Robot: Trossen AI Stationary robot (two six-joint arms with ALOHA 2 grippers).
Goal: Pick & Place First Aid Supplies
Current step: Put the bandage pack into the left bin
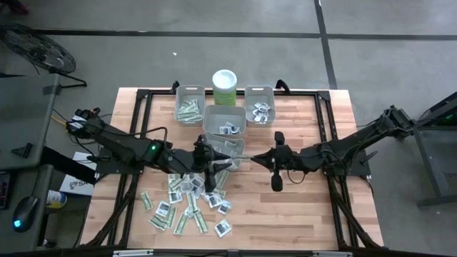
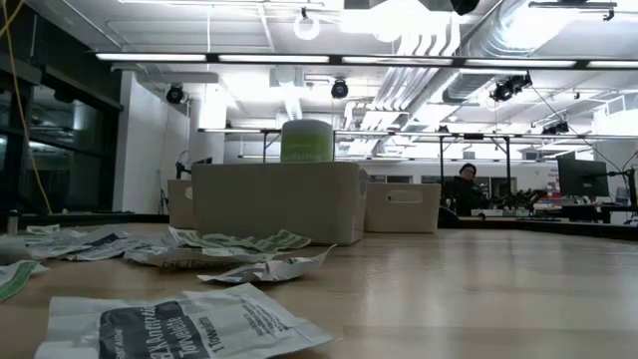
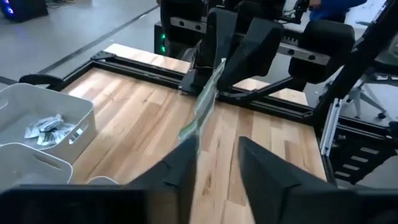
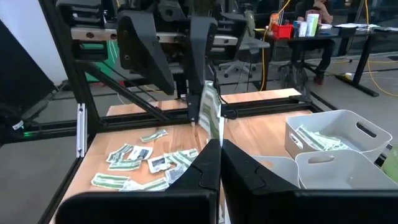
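While I work the left gripper [image 3: 214, 146], I watch its two fingers closely. They stand apart, with a gap much wider than the thin green strip [image 3: 205, 102]. The strip stands up on its edge and leans on one finger only, while the right gripper pinches it now. I think it is not about to fall.

The gripper hangs in the air near the middle of the table [image 1: 300, 214]. It is just beside the near bin [image 1: 230, 148], at the far edge of the pile [image 1: 189, 203] of packets. I cannot tell if the strip is right over a bin.

My guess is that this step is a handover between the grippers. To do it well, I want the strip firmly in one gripper before the other lets go. The far bin [image 1: 190, 107] has green strips in it, so that looks like the right home. I should open slowly, keep the arm steady, and wait until the strip slips off the finger.

The right gripper [image 4: 217, 146] waits near the middle too, pointing at the left one. Its fingers are closed tight and hold the strip.
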